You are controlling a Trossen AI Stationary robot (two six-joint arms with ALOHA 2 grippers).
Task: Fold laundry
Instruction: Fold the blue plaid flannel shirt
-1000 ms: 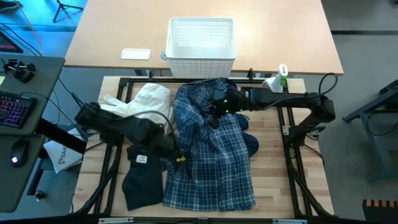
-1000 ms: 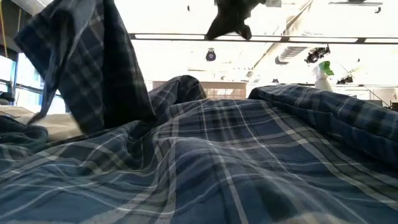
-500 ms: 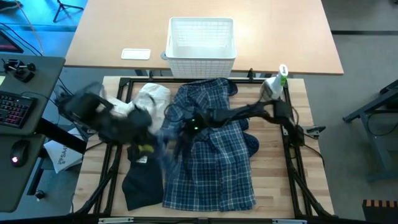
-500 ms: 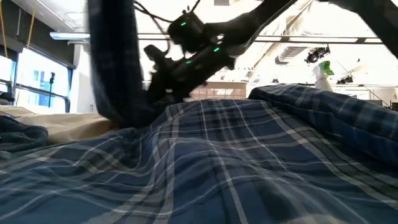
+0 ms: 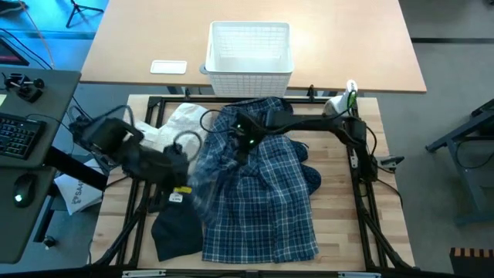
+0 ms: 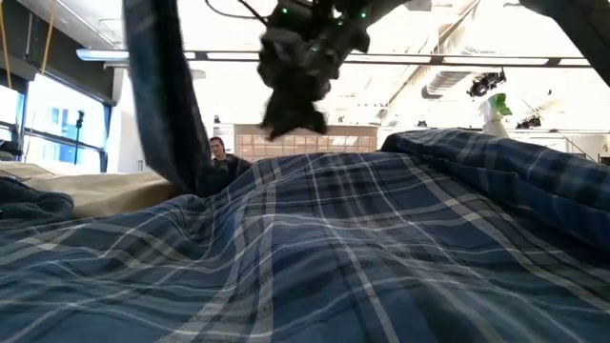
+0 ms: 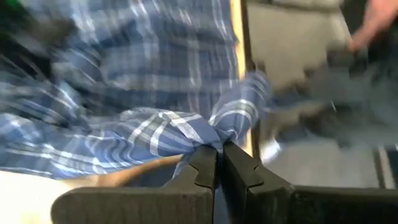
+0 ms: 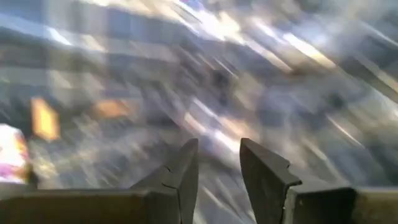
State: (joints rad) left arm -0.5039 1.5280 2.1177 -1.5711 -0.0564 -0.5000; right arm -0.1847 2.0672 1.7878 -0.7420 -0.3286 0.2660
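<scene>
The plaid shirt [image 5: 258,193] lies spread on the bench [image 5: 340,201] in front of the white basket [image 5: 249,46]. The left pincer [image 7: 218,158] pinches a bunched shirt edge; the right pincer [image 8: 216,163], fingers parted and empty, hangs over the collar end. Keep the lifted edge taut, let the right take a matching corner.

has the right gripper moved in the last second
Yes. In the high view the right gripper has swung toward the left arm's side: earlier it hung below the basket's right half, now below its middle, above the plaid shirt.

Robotics lab; framed wooden worktable [image 5: 340,232]; desk keyboard [image 5: 15,135]; open office ceiling lights [image 6: 457,59]
</scene>
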